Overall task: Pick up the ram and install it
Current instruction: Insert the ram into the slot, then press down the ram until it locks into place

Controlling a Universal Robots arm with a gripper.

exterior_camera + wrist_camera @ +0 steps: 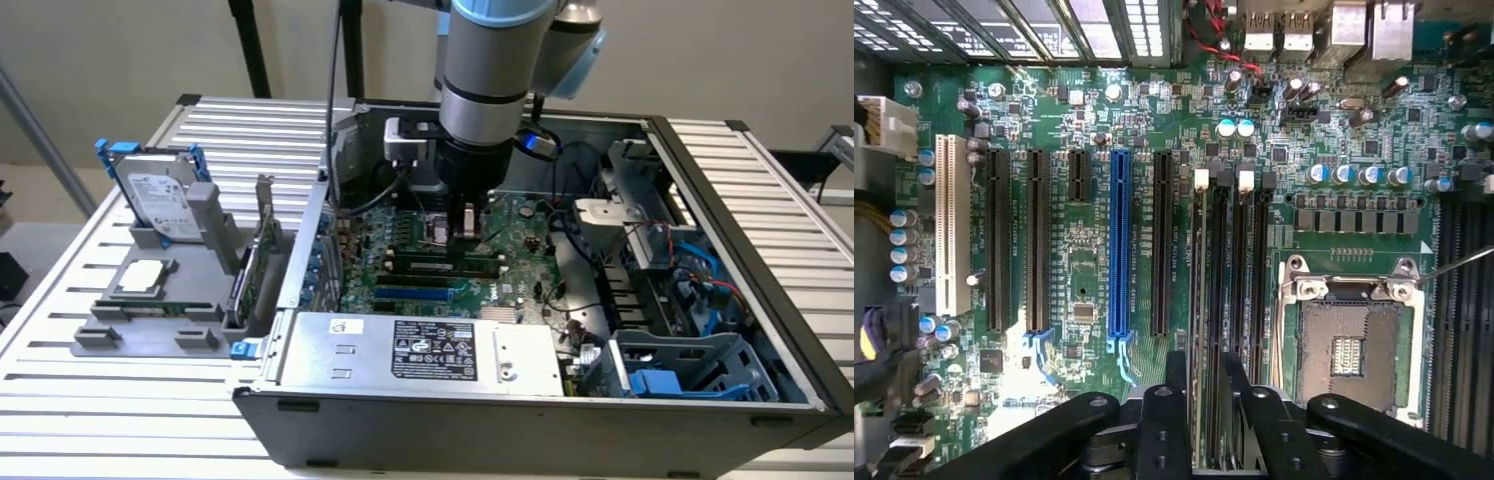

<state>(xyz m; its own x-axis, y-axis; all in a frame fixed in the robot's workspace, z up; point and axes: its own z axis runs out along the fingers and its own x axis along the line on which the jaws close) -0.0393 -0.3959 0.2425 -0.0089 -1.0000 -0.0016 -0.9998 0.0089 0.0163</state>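
Observation:
My gripper (465, 236) hangs low over the motherboard (400, 290) inside the open computer case, just above the memory slots. The ram (447, 266) looks like a long thin stick lying along one of those slots, below the fingertips. In the wrist view it shows edge-on as a narrow strip (1205, 300) running from a white slot clip (1201, 180) back between my two black fingers (1174, 400). The fingers stand apart on either side of that strip with a visible gap. I cannot tell how deep the stick sits in the slot.
The empty processor socket (1349, 350) lies beside the memory slots. The power supply (427, 350) fills the case front and a drive cage (694, 365) sits at the exterior view's right. A grey fixture (147, 335) outside the case holds a hard drive (158, 195), a silver processor chip (140, 278) and an upright expansion card (254, 250).

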